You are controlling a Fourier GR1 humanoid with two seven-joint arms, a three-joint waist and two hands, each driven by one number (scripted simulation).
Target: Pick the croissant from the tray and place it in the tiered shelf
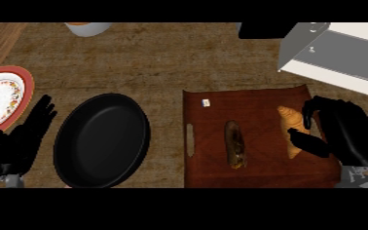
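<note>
One hand is at work: the right hand bends its fingers and thumb round the croissant, pinching it from the tray's right side. The croissant lies at the right edge of the brown tray, and I cannot tell whether it has left the surface. I judge the grasp made, with lifting and carrying to the tiered shelf, up and to the right, left to do. The croissant looks golden-tan, long and tapered, lighter than the dark oblong food beside it at mid-tray. The left hand rests spread and idle at the left edge, beside a black oval pan.
</note>
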